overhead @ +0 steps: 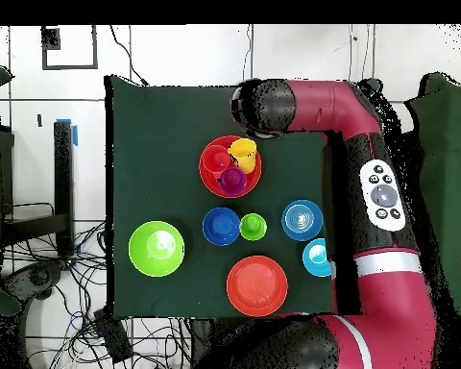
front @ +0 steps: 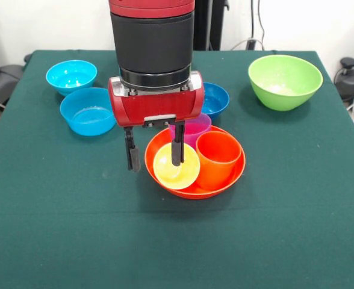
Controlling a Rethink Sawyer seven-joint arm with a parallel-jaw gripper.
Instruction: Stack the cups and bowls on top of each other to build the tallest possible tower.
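A large orange bowl [front: 225, 180] holds three cups: an upright orange cup [front: 218, 158], a purple cup [front: 192, 128] behind it, and a yellow cup [front: 176, 171] tipped with its mouth toward the camera. My gripper [front: 155, 158] is open. One finger [front: 177, 147] stands in front of the yellow cup's mouth. The other finger [front: 132, 153] is outside the bowl's left rim. In the overhead view the same bowl [overhead: 207, 178] holds the orange cup [overhead: 215, 159], yellow cup [overhead: 242, 152] and purple cup [overhead: 233, 180]. The green cup [overhead: 253, 227] stands beside the dark blue bowl [overhead: 221, 226].
Two light blue bowls [front: 71, 75] [front: 88, 111] sit at the left, and the lime green bowl [front: 284, 81] at the back right. The dark blue bowl [front: 218, 99] is partly behind my arm. A second orange bowl [overhead: 256, 285] sits near the robot's base.
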